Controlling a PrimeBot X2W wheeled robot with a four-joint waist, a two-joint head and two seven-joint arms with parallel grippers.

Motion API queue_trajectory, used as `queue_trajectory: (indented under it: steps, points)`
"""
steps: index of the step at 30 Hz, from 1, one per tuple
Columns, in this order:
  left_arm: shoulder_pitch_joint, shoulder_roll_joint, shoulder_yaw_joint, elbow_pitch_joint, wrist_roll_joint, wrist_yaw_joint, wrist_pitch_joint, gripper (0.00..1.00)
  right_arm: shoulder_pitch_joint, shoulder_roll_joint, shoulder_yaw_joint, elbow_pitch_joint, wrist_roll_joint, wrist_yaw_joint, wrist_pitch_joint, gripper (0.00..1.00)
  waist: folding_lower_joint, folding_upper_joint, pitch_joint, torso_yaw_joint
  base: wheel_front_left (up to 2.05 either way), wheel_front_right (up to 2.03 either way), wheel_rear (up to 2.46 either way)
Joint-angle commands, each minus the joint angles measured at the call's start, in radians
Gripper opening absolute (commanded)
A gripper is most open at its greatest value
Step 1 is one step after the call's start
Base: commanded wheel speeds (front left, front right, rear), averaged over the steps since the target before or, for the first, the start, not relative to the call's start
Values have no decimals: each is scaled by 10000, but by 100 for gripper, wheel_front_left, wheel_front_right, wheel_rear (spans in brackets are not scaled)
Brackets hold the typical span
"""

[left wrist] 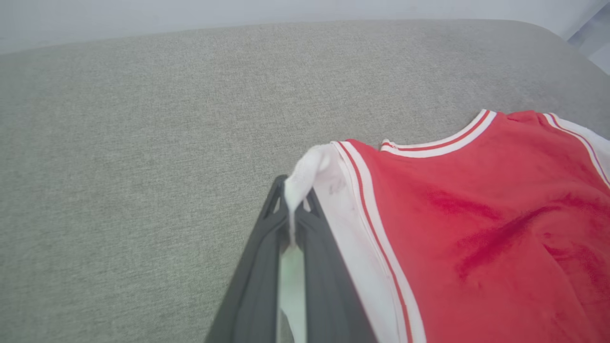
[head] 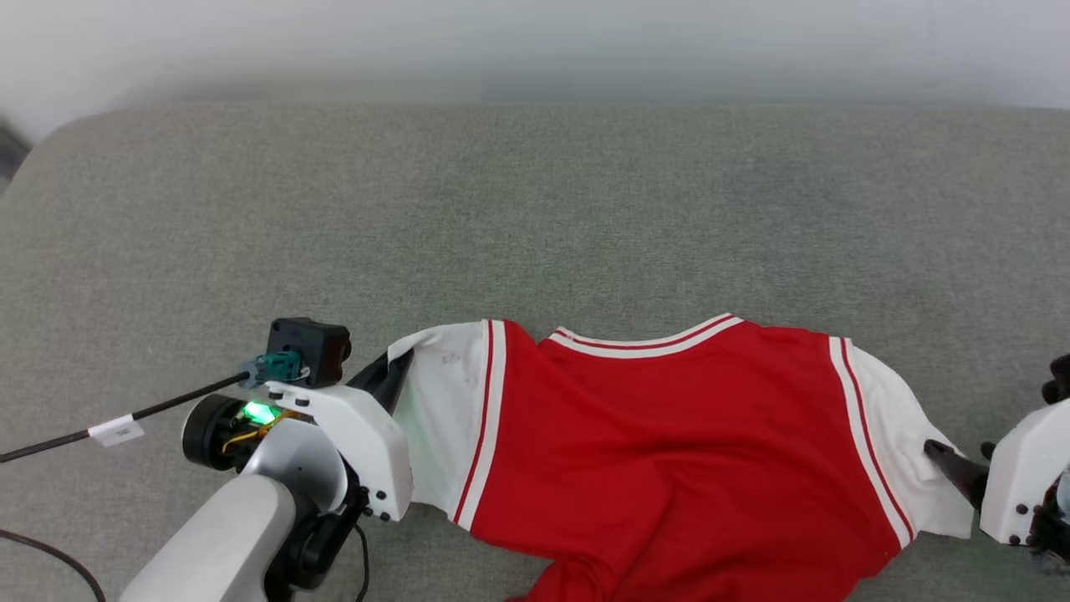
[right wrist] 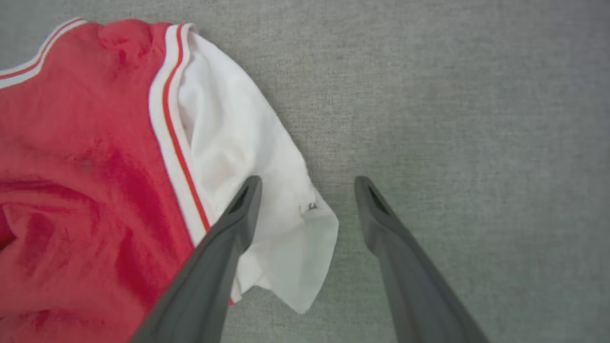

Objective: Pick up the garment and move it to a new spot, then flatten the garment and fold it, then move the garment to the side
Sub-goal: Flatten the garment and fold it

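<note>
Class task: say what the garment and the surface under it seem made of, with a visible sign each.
The garment looks like thin soft knit, matte: it wrinkles and drapes limply. The surface looks like woven upholstery fabric, matte: fine speckled weave.

Garment [head: 669,435] on cushion [head: 535,209], between left fingers [head: 389,380] and right fingers [head: 958,468].

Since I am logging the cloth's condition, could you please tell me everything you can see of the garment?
The garment is a red jersey-style shirt of thin fabric, with white short sleeves and red-white striped trim at collar and shoulder seams. It lies spread but wrinkled on the grey surface, collar away from the robot, its lower part past the head view's bottom edge. The left hand is shut on one sleeve's edge; the open right hand straddles the other sleeve's edge.
</note>
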Motion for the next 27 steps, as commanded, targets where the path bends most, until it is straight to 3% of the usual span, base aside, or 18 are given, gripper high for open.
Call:
queue_trajectory:
  steps: [1,9,10,11,12,18,27]
  points:
    - [-189,-47,-34,-120,97,59,-69,0,-236,-97,161,189,-5,-3,198,100,-1,0,245,196,0,0,0]
    - [-230,-114,-63,-487,224,195,-216,0,-458,16,842,1573,209,-3,1596,100,-1,0,515,443,0,0,0]
    - [-212,-106,-52,-506,213,209,-236,0,-455,58,926,1716,236,-3,1774,73,-1,0,527,448,0,0,0]
    - [-192,-91,-44,-512,199,212,-252,0,-476,105,1010,1808,289,-2,1905,7,-1,0,535,447,0,0,0]
    - [-174,-75,-41,-508,185,217,-262,0,-511,134,1065,1854,319,-2,1966,0,-1,0,531,444,0,0,0]
    - [-245,153,269,-308,175,285,-545,0,-1555,-516,1242,1545,6,-5,1179,0,-1,0,29,223,0,0,0]
    - [-895,287,919,291,160,490,-1062,0,-2512,-804,1287,1507,-868,-5,-104,0,-1,0,-1314,-206,0,0,0]
